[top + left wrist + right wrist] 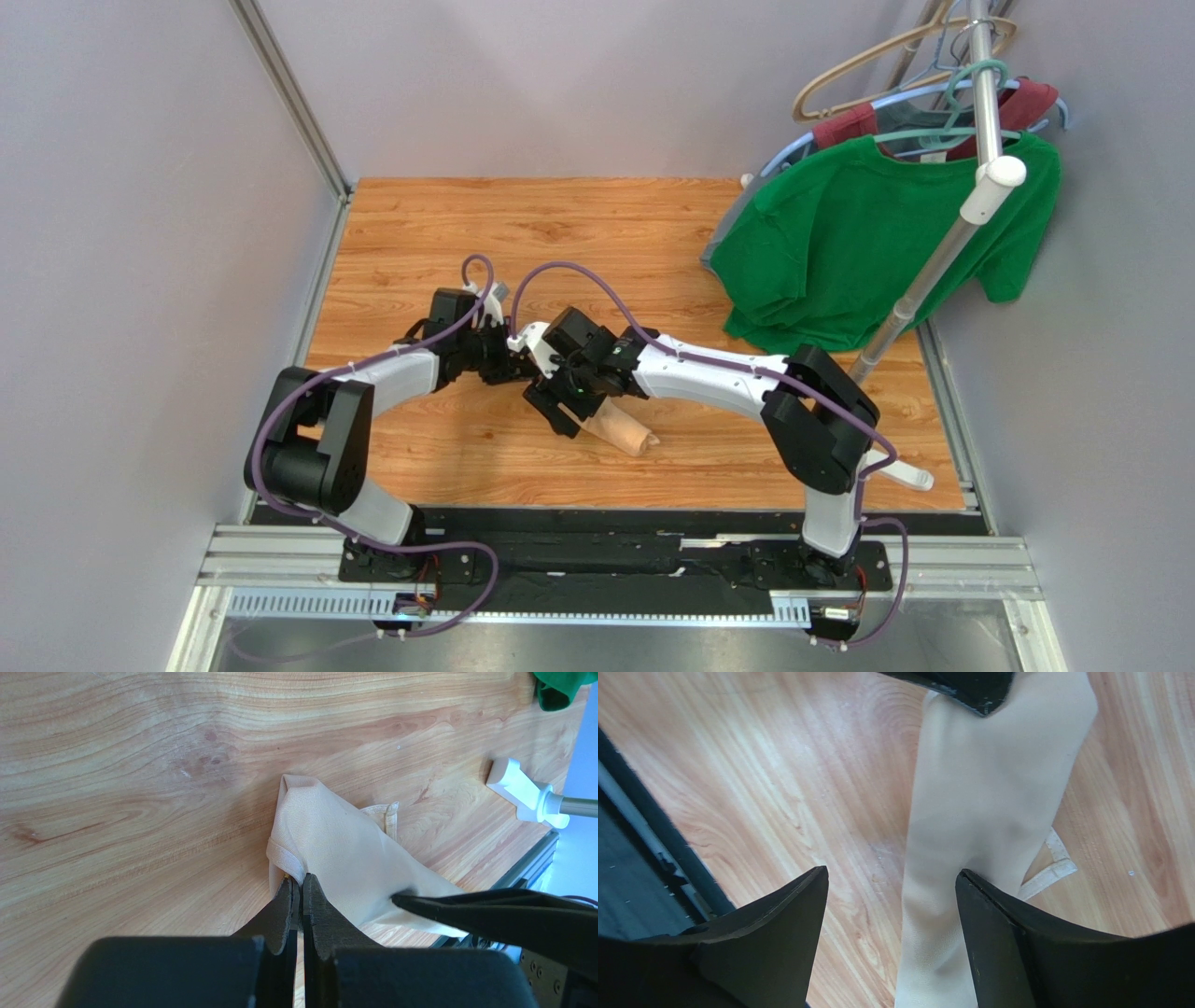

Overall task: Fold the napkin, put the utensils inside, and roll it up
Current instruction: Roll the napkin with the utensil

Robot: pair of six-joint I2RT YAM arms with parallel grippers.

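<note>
Right now my left pincer (297, 885) is pinched shut on the hem of the napkin (337, 847), I judge to stop the roll springing loose. My right pincer (892, 875) hangs spread wide over the same roll, gripping nothing, one finger just beside the cloth, placed to press or turn it. The napkin lies on the table (126, 777) as a loose tube, its long axis slanting from my left pincer toward the near right edge. No spoon shows.
</note>
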